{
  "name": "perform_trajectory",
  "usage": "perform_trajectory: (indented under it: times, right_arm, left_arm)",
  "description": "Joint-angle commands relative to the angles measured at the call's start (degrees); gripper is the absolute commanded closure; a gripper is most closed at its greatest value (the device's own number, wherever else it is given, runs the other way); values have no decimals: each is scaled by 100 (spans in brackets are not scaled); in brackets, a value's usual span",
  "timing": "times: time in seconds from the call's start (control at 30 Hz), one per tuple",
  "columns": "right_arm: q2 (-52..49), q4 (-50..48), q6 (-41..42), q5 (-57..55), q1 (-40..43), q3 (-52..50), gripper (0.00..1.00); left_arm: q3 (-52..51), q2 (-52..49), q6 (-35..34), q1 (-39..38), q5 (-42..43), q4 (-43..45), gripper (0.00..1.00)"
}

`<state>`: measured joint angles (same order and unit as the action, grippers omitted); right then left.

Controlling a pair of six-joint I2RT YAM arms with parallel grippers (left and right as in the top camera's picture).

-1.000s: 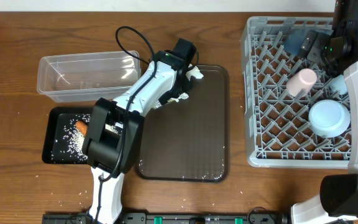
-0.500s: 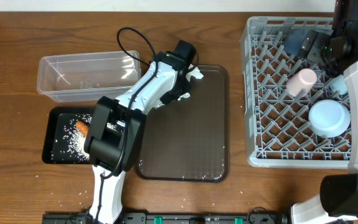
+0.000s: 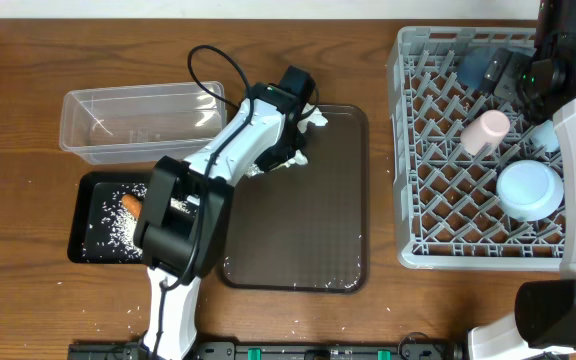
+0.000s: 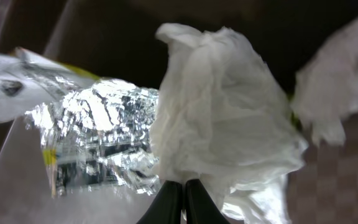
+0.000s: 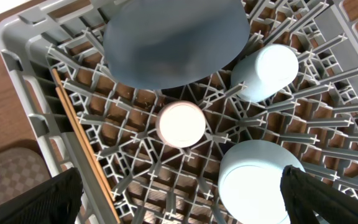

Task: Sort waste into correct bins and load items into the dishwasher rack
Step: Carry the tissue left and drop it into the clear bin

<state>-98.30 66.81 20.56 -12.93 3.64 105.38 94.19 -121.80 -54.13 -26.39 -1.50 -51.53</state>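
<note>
Crumpled white wrapper (image 4: 222,112), pinched in left fingers (image 4: 166,205), long axis outward

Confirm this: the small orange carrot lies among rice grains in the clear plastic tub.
Wrong bin. The overhead view shows the small orange carrot among white rice grains in the shallow black rectangular bin; the clear plastic rectangular tub beside it holds no carrot.

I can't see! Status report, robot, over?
Left gripper shut on crumpled white wrapper at flat brown tray. Right gripper open, empty, over grey lattice rack. Beside it, silver foil wrapper.
</note>
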Motion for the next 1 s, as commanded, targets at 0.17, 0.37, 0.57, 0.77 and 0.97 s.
perform_trajectory:
  times: [0.17,0.37,0.57,0.77,0.97]
  right_arm:
    - [79,9,61,-101,4,79,1]
    - [79,9,61,-98,4,79,1]
    - [79,9,61,-101,4,79,1]
    - [79,9,63,-101,4,79,1]
    - [79,9,61,-98,4,79,1]
  left_arm:
    - [-22,1231,26,-129,55,-236,94]
    - [-22,1720,22,-81,-1384,-190,94]
    - [-22,1700,17,160,-2898,-4,94]
    - [-22,1635,17,776,-3368,229,94]
    - [-22,1591,26,1462,-3119,251,20]
